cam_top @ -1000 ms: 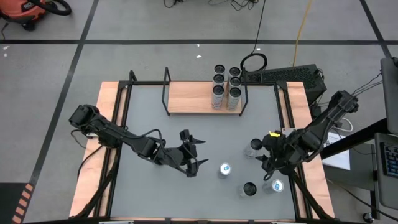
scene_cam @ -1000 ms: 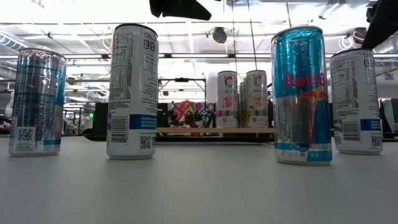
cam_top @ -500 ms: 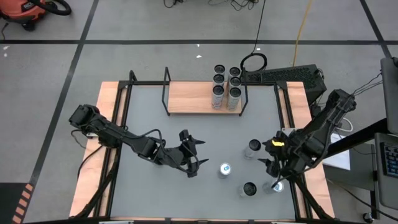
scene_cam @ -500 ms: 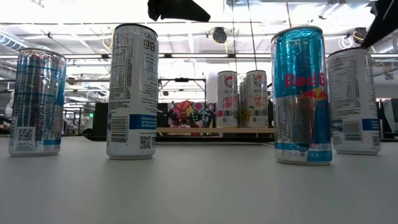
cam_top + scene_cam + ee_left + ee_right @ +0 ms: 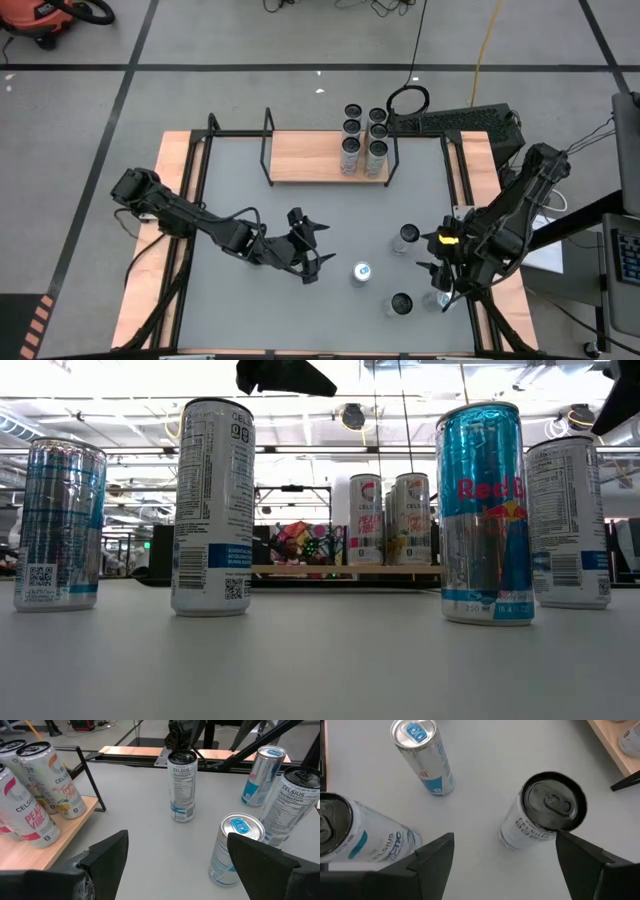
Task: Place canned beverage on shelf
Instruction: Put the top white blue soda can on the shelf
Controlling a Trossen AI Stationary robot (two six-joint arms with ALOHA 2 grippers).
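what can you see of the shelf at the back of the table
The shelf is a small rectangular board of light wood, lying flat along the far edge of the table. Thin black metal rods rise as a frame at each end. Six cans stand upright in a cluster at its right end, Celsius labels showing in the left wrist view; the rest of the board is bare. Neither gripper touches it.

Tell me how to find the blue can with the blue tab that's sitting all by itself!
Start at the wooden shelf, then come toward the table's near edge. The blue-and-silver can stands upright there; its silver top and blue tab set it apart from the black-topped cans to its right.
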